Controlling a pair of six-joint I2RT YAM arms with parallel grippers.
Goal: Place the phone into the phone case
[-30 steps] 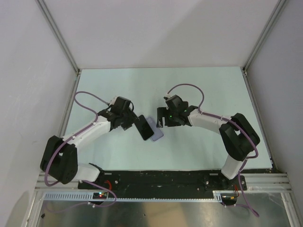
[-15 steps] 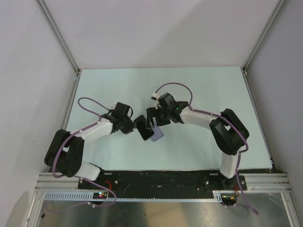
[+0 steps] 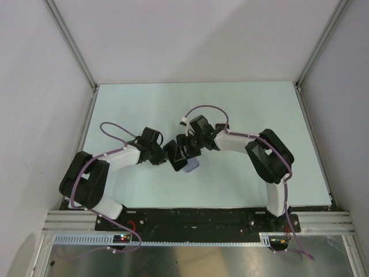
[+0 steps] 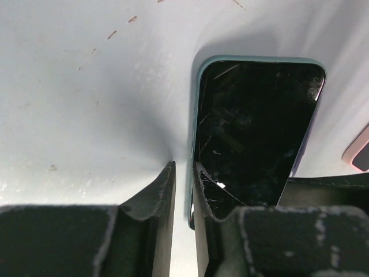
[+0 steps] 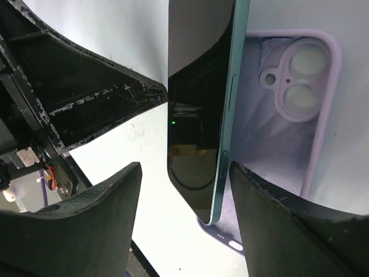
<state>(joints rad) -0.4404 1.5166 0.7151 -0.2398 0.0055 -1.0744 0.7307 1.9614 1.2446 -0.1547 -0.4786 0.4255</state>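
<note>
While the phone [image 4: 253, 133] lay screen up, partly on the lilac case [image 5: 271, 133], the left gripper [image 4: 181, 167] was nearly shut at its long edge, with one finger by the edge of the dark screen and the other outside the teal frame. The right gripper [image 5: 184, 166] straddled the phone with its jaws spread, one finger on the screen side and one over the case. The case lay open side up near the middle of the pale table [image 3: 259, 109], partly under the phone.
</note>
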